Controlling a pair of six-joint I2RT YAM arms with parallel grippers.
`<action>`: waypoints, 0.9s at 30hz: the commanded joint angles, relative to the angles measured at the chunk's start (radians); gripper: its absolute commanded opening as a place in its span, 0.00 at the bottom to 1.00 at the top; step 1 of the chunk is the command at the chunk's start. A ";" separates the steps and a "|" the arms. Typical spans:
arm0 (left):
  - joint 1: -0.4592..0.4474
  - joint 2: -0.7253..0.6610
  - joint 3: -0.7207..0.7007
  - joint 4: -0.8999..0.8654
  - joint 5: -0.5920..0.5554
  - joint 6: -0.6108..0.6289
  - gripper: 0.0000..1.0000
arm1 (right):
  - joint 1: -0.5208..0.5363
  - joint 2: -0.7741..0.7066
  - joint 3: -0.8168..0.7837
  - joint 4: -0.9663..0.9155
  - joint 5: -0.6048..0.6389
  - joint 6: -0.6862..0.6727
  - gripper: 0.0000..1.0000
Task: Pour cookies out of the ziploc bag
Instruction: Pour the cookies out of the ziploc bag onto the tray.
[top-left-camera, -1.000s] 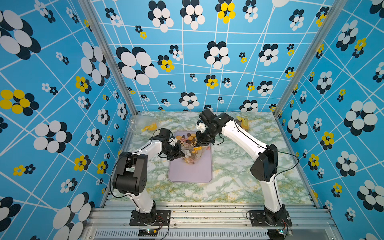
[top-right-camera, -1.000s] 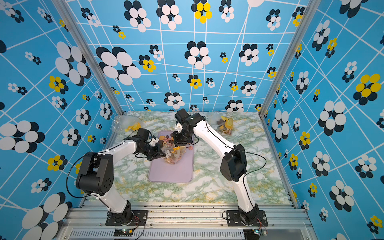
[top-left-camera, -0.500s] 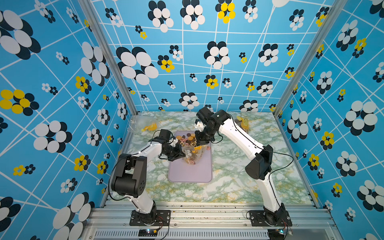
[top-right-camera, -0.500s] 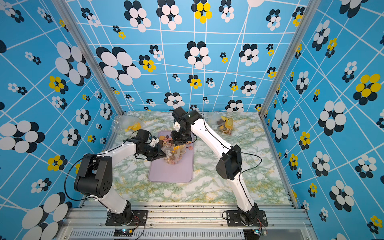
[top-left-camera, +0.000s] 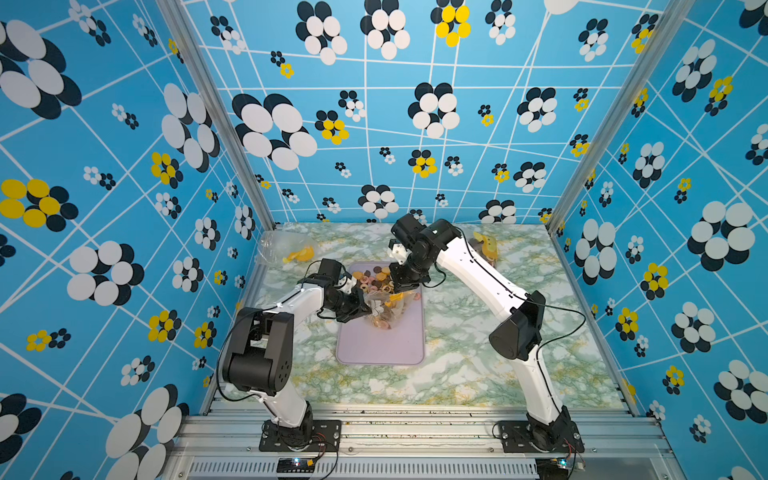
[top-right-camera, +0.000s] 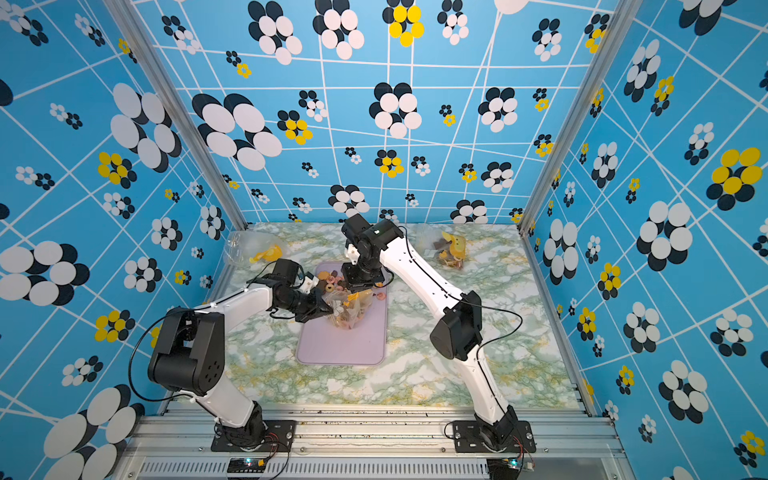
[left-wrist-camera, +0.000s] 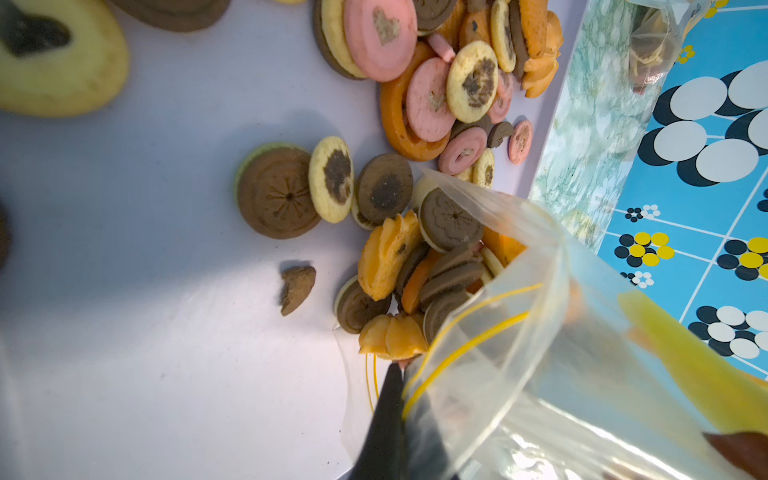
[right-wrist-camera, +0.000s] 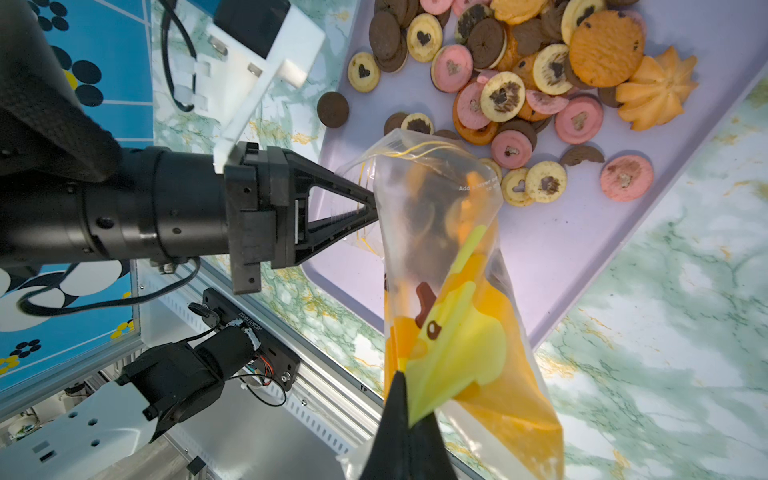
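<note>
Two pinches on ziploc bag (right-wrist-camera: 436, 216), left gripper (right-wrist-camera: 372, 208) at mouth, right gripper (right-wrist-camera: 401, 380) at duck print (right-wrist-camera: 457, 332), lettering (right-wrist-camera: 478, 185) illegible, cookies (right-wrist-camera: 540, 75) on tray (right-wrist-camera: 561, 249)

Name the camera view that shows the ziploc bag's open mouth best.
The left wrist view: the mouth gapes close up, cookies crowding its lip. The right wrist view shows the bag from its side, mouth edge-on. In both top views it is small and crumpled.
</note>
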 joint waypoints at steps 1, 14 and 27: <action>0.004 -0.009 -0.025 -0.037 -0.093 -0.003 0.08 | 0.007 -0.052 0.022 -0.015 -0.028 -0.016 0.00; -0.003 0.006 -0.009 -0.003 -0.052 -0.016 0.03 | 0.007 -0.111 -0.111 0.093 -0.060 -0.001 0.00; 0.022 -0.007 0.044 -0.066 -0.112 0.010 0.00 | -0.020 -0.176 -0.195 0.153 0.018 0.022 0.00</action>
